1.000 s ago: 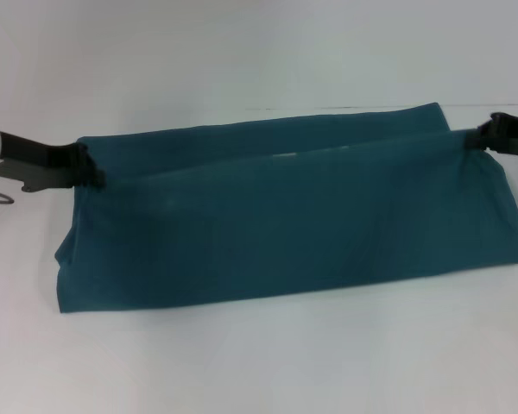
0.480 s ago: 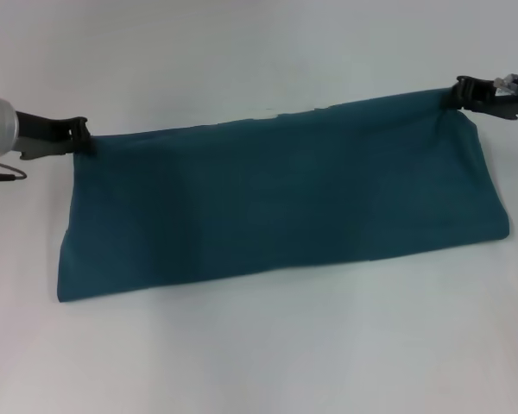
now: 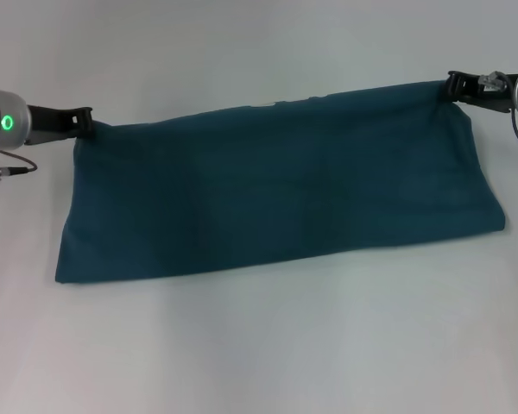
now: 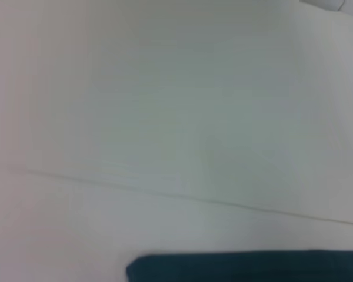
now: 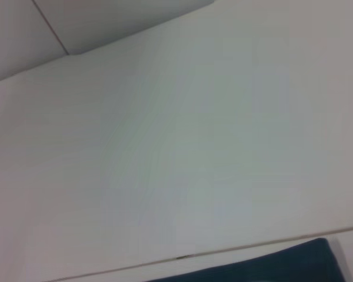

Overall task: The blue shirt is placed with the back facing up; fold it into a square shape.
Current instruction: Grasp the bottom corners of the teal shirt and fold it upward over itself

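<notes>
The blue shirt (image 3: 276,194) lies as a long folded band across the white table (image 3: 259,345), its far edge stretched between both arms. My left gripper (image 3: 85,123) is shut on the shirt's far left corner. At the far right corner my right gripper (image 3: 453,86) is shut on the cloth too. A strip of the blue shirt (image 4: 247,267) shows in the left wrist view, and a corner of the blue shirt (image 5: 270,267) in the right wrist view; neither shows fingers.
White table surface surrounds the shirt on all sides. A cable (image 3: 4,168) hangs from the left arm at the left edge. A thin seam line (image 4: 176,197) crosses the table.
Both grippers carried the shirt's top edge away from me, folding the upper layer over. The loose fold seen a second ago has flattened into one smooth band.
</notes>
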